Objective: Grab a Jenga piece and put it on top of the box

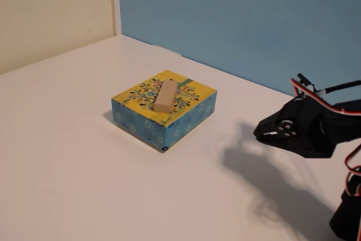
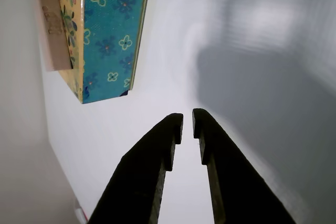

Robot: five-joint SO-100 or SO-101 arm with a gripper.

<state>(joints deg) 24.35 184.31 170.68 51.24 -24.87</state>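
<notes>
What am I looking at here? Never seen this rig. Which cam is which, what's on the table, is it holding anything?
It is a small robot arm with a two-finger gripper, seen at the right edge of the fixed view, a camera that stands off to the side. The other picture is the wrist view, from a camera riding on the arm; the two dark fingers rise from its bottom edge and the scene looks turned sideways.

On the white table sits a flat box with a yellow floral top and blue patterned sides. A plain wooden Jenga piece lies on top of the box.

The fingers are nearly together with only a thin gap, and nothing is between them. The gripper is clear of the box, to its right in the fixed view.
</notes>
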